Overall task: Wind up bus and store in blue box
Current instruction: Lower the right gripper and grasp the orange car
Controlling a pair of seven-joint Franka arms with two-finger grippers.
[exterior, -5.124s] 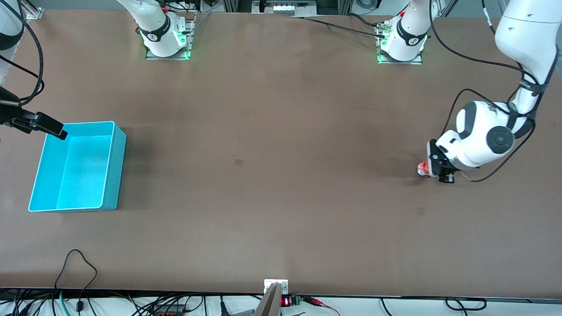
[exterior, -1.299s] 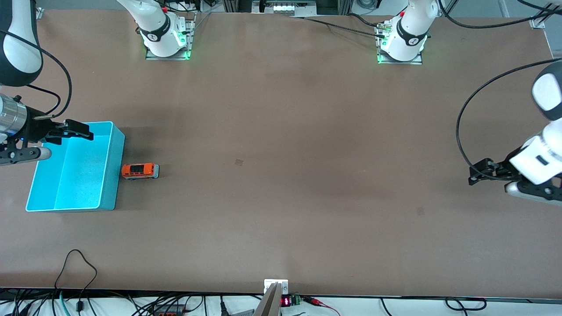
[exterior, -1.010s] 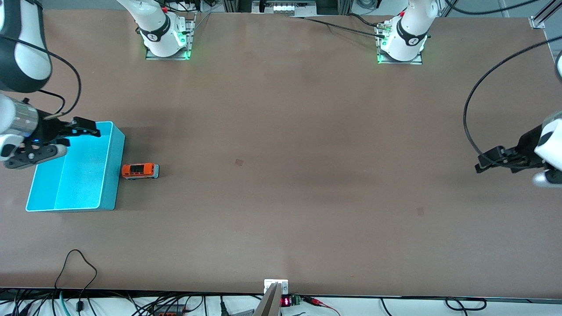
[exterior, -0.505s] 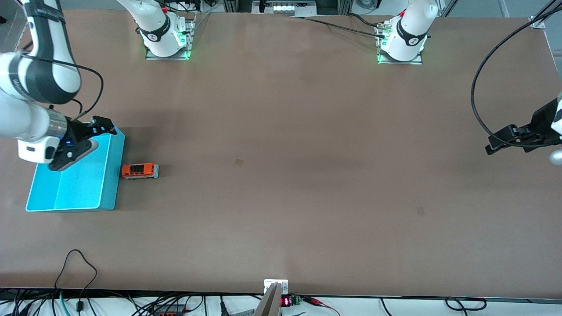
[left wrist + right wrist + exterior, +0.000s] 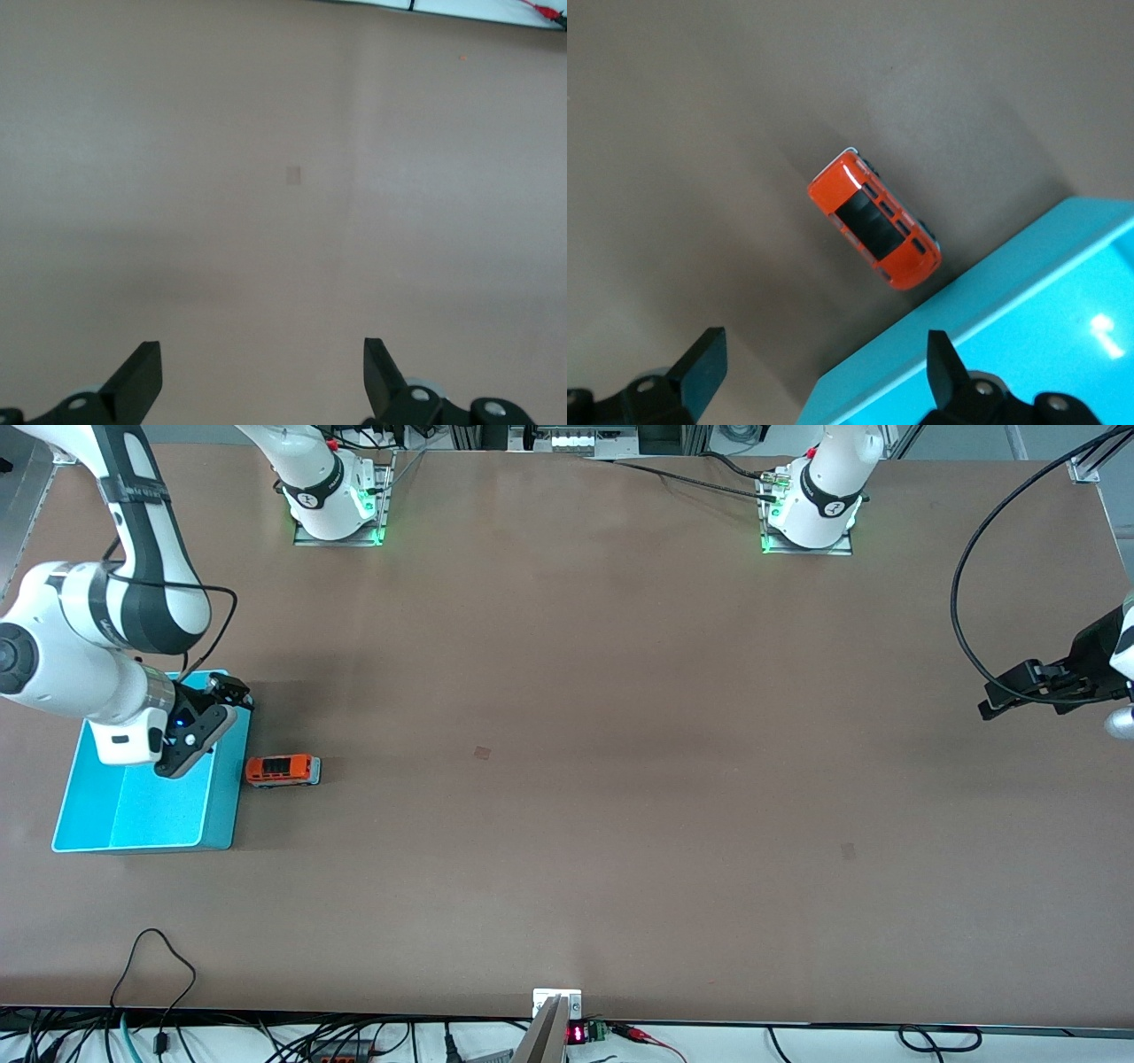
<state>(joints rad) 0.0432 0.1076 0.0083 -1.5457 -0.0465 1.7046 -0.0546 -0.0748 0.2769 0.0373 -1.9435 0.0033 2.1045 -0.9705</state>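
Observation:
The small orange bus (image 5: 283,770) stands on the table right beside the blue box (image 5: 218,802), on the side toward the left arm's end. In the right wrist view the bus (image 5: 873,221) lies next to the blue box's side. My right gripper (image 5: 230,690) is open and empty over the corner of the box that is farther from the front camera. In its own view the right gripper (image 5: 824,372) has its jaws wide apart. My left gripper (image 5: 1005,693) is open and empty over bare table at the left arm's end; its own view (image 5: 263,376) shows only table.
The two arm bases (image 5: 332,505) (image 5: 811,509) stand along the table edge farthest from the front camera. Cables and a small display (image 5: 576,1034) lie along the edge nearest to it. A faint small mark (image 5: 481,752) is at mid-table.
The bus rolled from the left arm's end across the table to the box and has stayed there. My right gripper has swung over the box toward the bus. My left gripper has drawn back.

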